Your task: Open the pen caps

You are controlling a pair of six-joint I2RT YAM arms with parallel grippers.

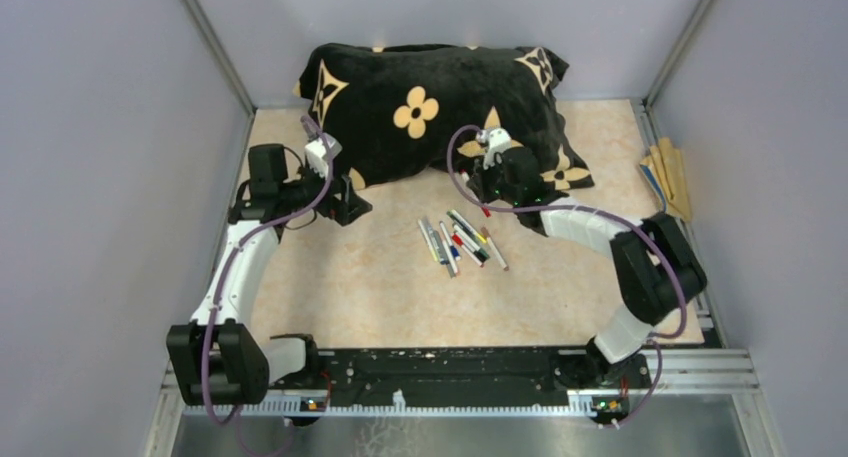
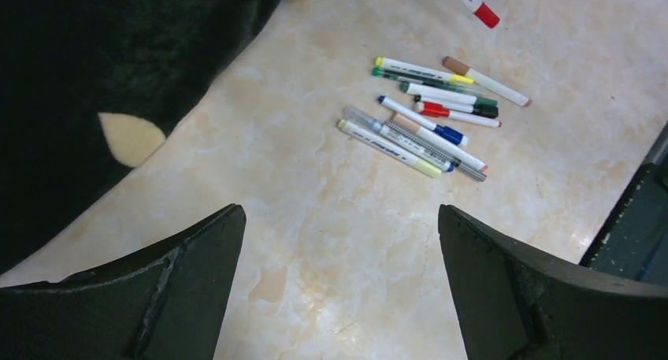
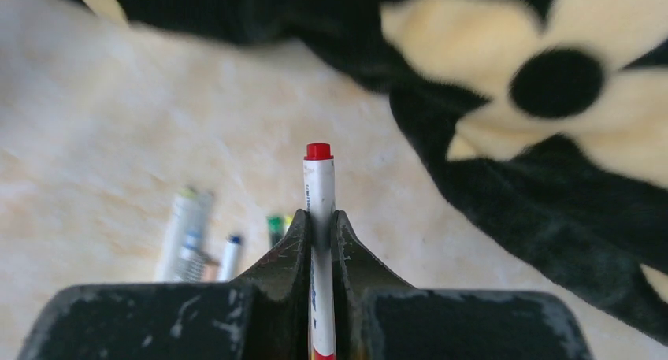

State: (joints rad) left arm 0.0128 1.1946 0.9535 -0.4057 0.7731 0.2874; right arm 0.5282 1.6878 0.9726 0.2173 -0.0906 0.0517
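Observation:
Several capped pens (image 1: pixel 462 242) lie bunched on the marbled table in the middle, also seen in the left wrist view as pens (image 2: pixel 425 112) with green, red, blue, yellow and tan caps. My right gripper (image 3: pixel 319 222) is shut on one white pen (image 3: pixel 319 187), held above the table, whose red end (image 3: pixel 319 150) sticks out past the fingertips. That pen (image 2: pixel 475 4) shows at the top of the left wrist view. In the top view the right gripper (image 1: pixel 490 205) hangs just behind the bunch. My left gripper (image 2: pixel 341 218) is wide open and holds nothing, left of the pens (image 1: pixel 350 205).
A big black pillow (image 1: pixel 430 107) with cream flower prints fills the back of the table, close behind both grippers. A folded tan cloth lies by the right wall. Grey walls enclose the table on three sides.

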